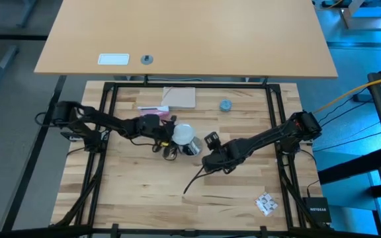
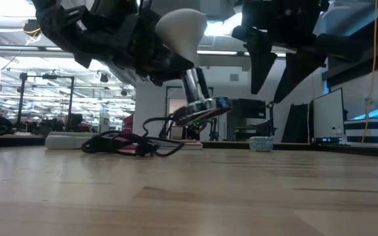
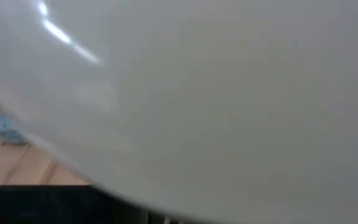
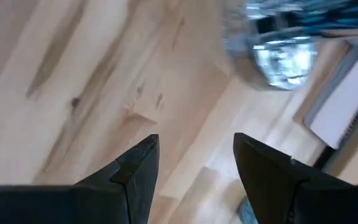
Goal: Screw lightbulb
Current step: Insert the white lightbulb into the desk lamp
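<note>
Filling the left wrist view almost edge to edge is the lightbulb [image 3: 216,99], a smooth white globe pressed right up against that camera. From overhead it sits at mid-table [image 1: 183,133], clamped in the left gripper [image 1: 167,134], whose jaws are closed on it. At table height the bulb [image 2: 181,29] hangs tilted above the boards, grey screw base pointing down into the silvery socket [image 2: 201,110], which itself rides clear of the wood with its black cord [image 2: 126,144] trailing away to the left.

The right gripper [image 4: 194,165] hovers just right of the socket, fingers [image 4: 135,165] apart with nothing between them, the shiny socket [image 4: 278,53] just ahead of it.

Handling, as I read it: light, stiff, glassy-slick and fragile, so a gentle squeeze around the widest part of the globe is the place to hold, never the threads. A skewed start could cross-thread, and the socket looks free to spin unless something steadies it.

Around them: a blue-grey cap [image 1: 225,105] far right, a flat booklet [image 1: 179,97] at the far edge, a crumpled packet [image 1: 266,203] near right. None of it crowds the work; the loose cord is the likeliest snag.
</note>
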`<state>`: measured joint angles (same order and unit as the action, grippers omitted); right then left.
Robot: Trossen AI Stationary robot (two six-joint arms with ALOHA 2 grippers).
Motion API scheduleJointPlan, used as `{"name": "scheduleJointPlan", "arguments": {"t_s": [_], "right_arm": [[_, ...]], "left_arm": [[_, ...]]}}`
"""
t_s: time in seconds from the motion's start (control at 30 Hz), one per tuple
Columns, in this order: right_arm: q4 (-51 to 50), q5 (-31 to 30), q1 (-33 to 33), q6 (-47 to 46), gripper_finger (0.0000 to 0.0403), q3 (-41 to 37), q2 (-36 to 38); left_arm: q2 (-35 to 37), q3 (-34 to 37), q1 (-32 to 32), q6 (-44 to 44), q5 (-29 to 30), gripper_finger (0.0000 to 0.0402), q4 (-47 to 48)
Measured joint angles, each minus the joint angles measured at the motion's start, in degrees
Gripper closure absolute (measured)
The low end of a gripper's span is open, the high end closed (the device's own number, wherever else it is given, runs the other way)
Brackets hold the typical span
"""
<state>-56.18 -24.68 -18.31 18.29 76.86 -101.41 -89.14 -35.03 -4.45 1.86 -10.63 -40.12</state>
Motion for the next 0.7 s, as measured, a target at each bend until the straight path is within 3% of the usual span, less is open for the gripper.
{"name": "scheduleJointPlan", "arguments": {"t_s": [0.23, 0.53, 0.7], "right_arm": [[2.8, -3.4, 0.0, -0.3, 0.0191, -3.6, 0.0], [13.7, -2.6, 0.0, -0.3, 0.0191, -11.5, -0.1], [21.6, 1.9, 0.0, -2.0, 0.0191, -15.3, -0.1]], "left_arm": [[-7.7, 0.0, 3.7, -4.9, 0.1, 0.0249, -9.5], [-11.3, -0.5, 6.2, -6.5, 3.6, 0.0249, -8.6], [-11.3, -0.6, 6.4, -7.7, 6.4, 0.0249, -7.9]]}}
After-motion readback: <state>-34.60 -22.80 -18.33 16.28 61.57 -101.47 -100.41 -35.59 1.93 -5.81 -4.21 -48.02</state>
